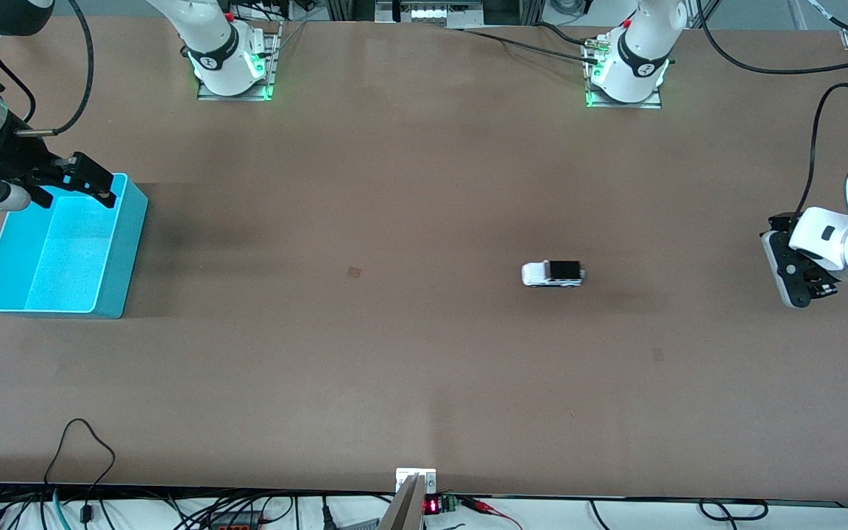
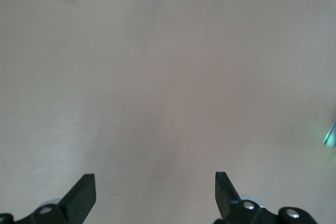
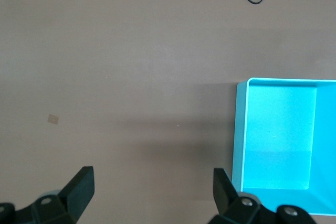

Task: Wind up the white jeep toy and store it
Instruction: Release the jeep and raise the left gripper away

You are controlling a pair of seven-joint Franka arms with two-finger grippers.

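a: while the right arm waits, where's everything?
b: cyan bin (image 1: pixel 63 250) at the right arm's end; white jeep toy (image 1: pixel 553 274) toward the left arm's end, lengthwise along the table, hood toward the bin.
a: grippers?
b: right gripper (image 3: pixel 152 187) over the bin's edge, left gripper (image 2: pixel 155 192) over bare table, both spread wide, empty.

the table (image 1: pixel 409 353) is a matt brown board, smooth, with a faint sheen. the white jeep toy (image 1: pixel 553 274) looks like glossy plastic, its roof panel black. the cyan bin (image 1: pixel 126 250) has smooth plastic walls, finely speckled inside. the gripper fingers (image 3: pixel 80 187) are matt black plastic; the arm shells shine white.
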